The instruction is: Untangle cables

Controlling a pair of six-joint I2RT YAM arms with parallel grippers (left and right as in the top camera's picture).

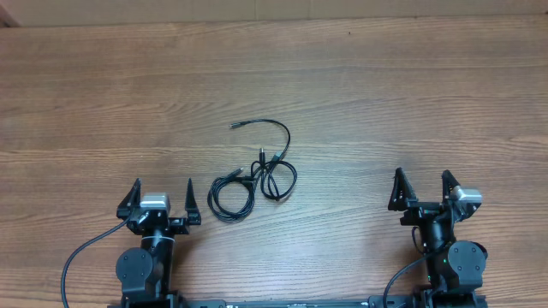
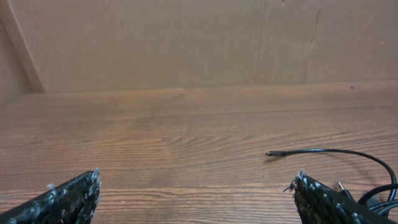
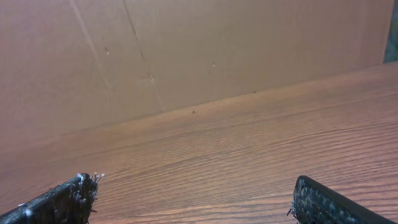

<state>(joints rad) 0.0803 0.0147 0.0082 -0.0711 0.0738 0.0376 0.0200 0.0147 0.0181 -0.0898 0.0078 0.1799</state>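
Left pincer (image 1: pixel 163 186) is spread wide and holds nothing, by the near edge of the table (image 1: pixel 385 85). Just to its right, the cables (image 1: pixel 262 164) lie in a knotted heap, between both pincers. Right pincer (image 1: pixel 421 175) is spread wide too, empty, well apart from them. If a pincer grabs two wires at once and pulls, the knot could get tighter, or the heap could slide.

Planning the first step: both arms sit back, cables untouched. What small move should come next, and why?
Probably ease the left tool forward and to its right, toward the coiled end of the cables. Both tools stand open and empty; the tangle lies nearer the left tool, whose wrist view shows it, while the right tool sees only bare table.
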